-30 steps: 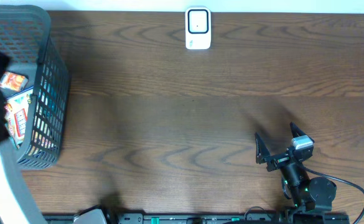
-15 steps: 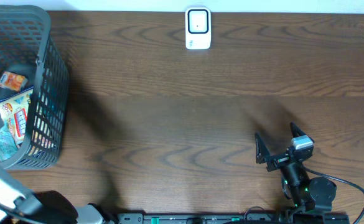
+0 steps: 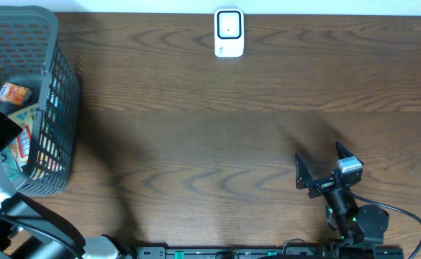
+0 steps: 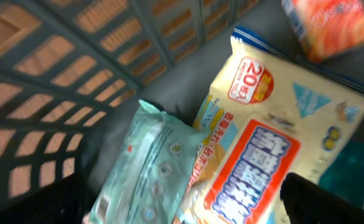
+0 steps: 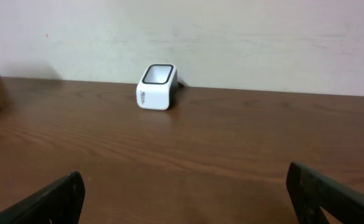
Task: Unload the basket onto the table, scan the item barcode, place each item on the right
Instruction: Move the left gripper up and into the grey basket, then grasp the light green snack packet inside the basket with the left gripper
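Several packets lie in the dark mesh basket (image 3: 55,86) at the table's left end. In the left wrist view a pale green pack (image 4: 154,165) with a barcode at its lower corner lies beside a yellow pack with a red and blue label (image 4: 262,149). An orange packet (image 4: 328,25) lies further in. My left gripper (image 4: 182,214) hangs open just above these packs, one finger on each side, holding nothing. It shows in the overhead view as the left gripper (image 3: 1,129) inside the basket. The white scanner (image 3: 229,32) stands at the far edge. My right gripper (image 3: 320,165) stands open and empty.
The basket's mesh walls (image 4: 76,74) close in on the left gripper. In the right wrist view the scanner (image 5: 156,87) stands by the wall, far ahead of the right gripper (image 5: 188,202). Bare wooden tabletop (image 3: 210,144) lies between basket and right arm.
The left arm drew back from the basket towards the front edge, then its gripper came over the packs again. The right arm has not moved.
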`<state>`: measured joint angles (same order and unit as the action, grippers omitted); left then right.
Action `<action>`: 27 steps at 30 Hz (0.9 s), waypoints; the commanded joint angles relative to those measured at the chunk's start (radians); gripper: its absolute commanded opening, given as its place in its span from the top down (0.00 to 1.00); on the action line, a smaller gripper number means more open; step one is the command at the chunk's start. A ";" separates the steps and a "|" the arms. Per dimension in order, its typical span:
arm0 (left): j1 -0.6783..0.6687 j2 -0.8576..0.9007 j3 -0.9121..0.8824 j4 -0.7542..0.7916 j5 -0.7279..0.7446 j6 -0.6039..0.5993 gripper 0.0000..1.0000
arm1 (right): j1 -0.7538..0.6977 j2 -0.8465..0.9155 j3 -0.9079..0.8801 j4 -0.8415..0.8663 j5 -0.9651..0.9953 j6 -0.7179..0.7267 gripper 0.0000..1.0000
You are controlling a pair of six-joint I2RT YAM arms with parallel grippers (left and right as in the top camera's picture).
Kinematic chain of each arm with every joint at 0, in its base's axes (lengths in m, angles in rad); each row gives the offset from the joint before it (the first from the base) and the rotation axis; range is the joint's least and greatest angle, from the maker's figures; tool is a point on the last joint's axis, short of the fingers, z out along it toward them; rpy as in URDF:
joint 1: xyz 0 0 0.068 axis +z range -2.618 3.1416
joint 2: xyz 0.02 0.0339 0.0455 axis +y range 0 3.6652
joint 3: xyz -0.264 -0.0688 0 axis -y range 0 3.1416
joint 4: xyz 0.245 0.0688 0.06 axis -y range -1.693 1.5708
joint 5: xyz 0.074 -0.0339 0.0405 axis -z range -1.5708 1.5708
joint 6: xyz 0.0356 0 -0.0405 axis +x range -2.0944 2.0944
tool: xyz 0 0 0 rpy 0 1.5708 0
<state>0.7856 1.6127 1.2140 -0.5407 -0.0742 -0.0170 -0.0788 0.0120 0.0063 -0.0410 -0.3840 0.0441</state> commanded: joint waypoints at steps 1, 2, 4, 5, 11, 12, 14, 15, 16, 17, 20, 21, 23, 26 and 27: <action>0.008 0.037 -0.030 0.027 0.011 0.068 0.01 | 0.008 -0.003 -0.001 -0.005 0.009 -0.008 0.01; 0.008 0.054 -0.032 0.031 0.010 0.069 0.01 | 0.008 -0.003 -0.001 -0.005 0.009 -0.008 0.01; 0.010 0.098 -0.032 0.040 0.010 0.069 0.01 | 0.008 -0.003 -0.001 -0.005 0.009 -0.008 0.01; 0.010 0.118 -0.032 0.044 0.005 0.069 0.01 | 0.008 -0.003 -0.001 -0.005 0.009 -0.008 0.01; 0.013 0.229 -0.032 0.063 -0.058 0.064 0.01 | 0.008 -0.003 -0.001 -0.005 0.009 -0.008 0.01; 0.017 0.237 -0.032 0.069 -0.058 0.064 0.01 | 0.008 -0.003 -0.001 -0.005 0.009 -0.008 0.01; 0.026 0.245 -0.032 0.076 -0.058 0.061 0.03 | 0.008 -0.003 -0.001 -0.005 0.009 -0.008 0.01; 0.032 0.246 -0.032 0.079 -0.058 0.061 0.09 | 0.008 -0.003 -0.001 -0.005 0.009 -0.008 0.01; 0.039 0.246 -0.032 0.080 -0.057 0.061 0.15 | 0.008 -0.003 -0.001 -0.005 0.009 -0.008 0.01; 0.045 0.246 -0.032 0.080 -0.057 0.061 0.23 | 0.008 -0.003 -0.001 -0.005 0.009 -0.008 0.01; 0.063 0.246 -0.032 0.072 -0.057 0.045 0.44 | 0.008 -0.003 -0.001 -0.005 0.009 -0.008 0.01; 0.068 0.246 -0.032 0.071 -0.057 0.042 0.50 | 0.008 -0.003 -0.001 -0.005 0.009 -0.008 0.01; 0.069 0.244 -0.032 0.063 -0.057 0.042 0.66 | 0.008 -0.003 -0.001 -0.005 0.009 -0.008 0.01; 0.068 0.230 -0.032 0.063 -0.057 0.041 0.90 | 0.008 -0.003 -0.001 -0.005 0.009 -0.008 0.01; 0.068 0.223 -0.032 0.060 -0.057 0.039 0.93 | 0.008 -0.003 -0.001 -0.005 0.009 -0.008 0.01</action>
<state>0.8501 1.8221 1.1889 -0.4629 -0.1230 0.0250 -0.0788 0.0120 0.0067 -0.0414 -0.3836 0.0441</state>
